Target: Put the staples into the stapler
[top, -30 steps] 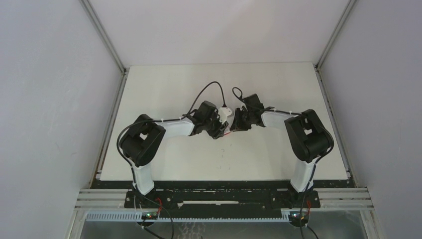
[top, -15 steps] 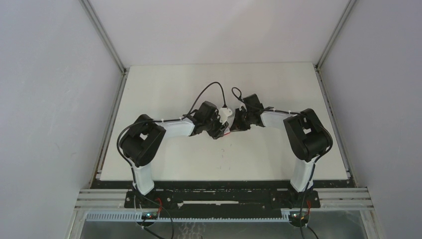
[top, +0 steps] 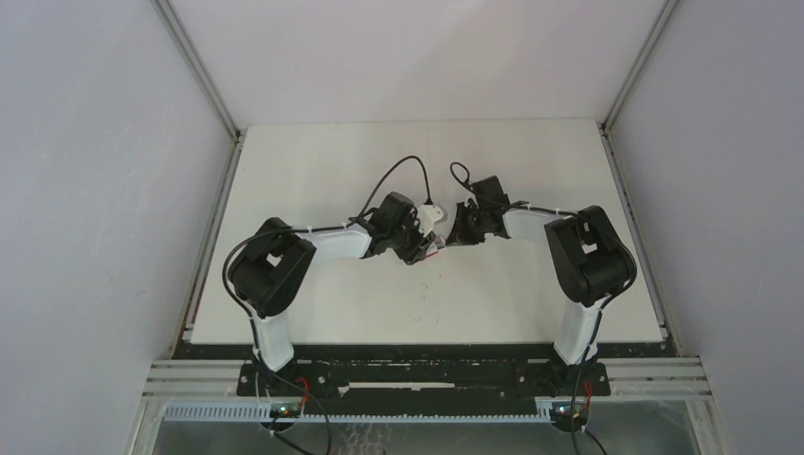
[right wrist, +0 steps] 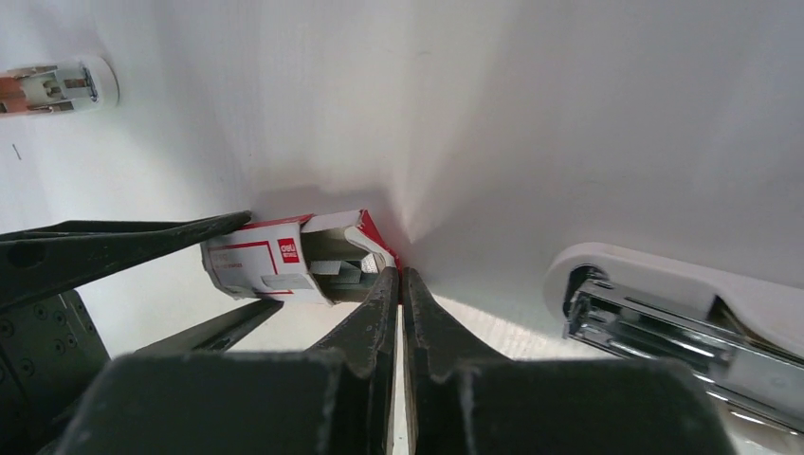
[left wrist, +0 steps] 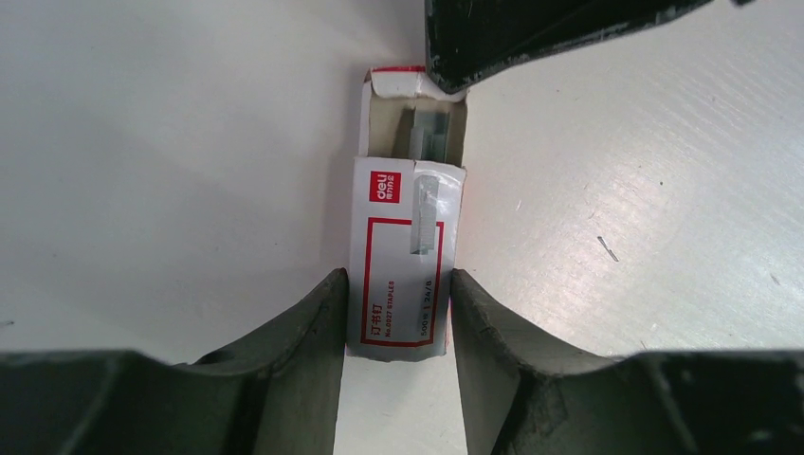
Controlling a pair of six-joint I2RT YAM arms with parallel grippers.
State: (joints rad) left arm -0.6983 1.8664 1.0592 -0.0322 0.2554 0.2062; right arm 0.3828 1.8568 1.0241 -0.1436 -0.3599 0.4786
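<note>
The staples point(left wrist: 403, 237) are a small box with a white label framed in red, lying on the white table. My left gripper point(left wrist: 396, 280) is shut on the box's sides. Its inner tray is slid part way out, and grey staple strips point(left wrist: 431, 133) show inside. My right gripper point(right wrist: 400, 275) is shut, its tips pinching the red end flap point(right wrist: 377, 245) of that tray. The stapler point(right wrist: 664, 303) is white, its metal magazine exposed, and it lies just behind and left of the right gripper's tips. In the top view both grippers meet mid-table beside the stapler point(top: 434, 214).
A tiny pink-and-white clip-like thing point(right wrist: 57, 83) lies on the table beyond the box. Black cables point(top: 398, 171) loop above both wrists. The table point(top: 531, 294) is walled in by grey panels left and right.
My right gripper has gone from partly open to shut at the tray's flap and drawn slightly back to the right. The left gripper has kept its hold on the box.
</note>
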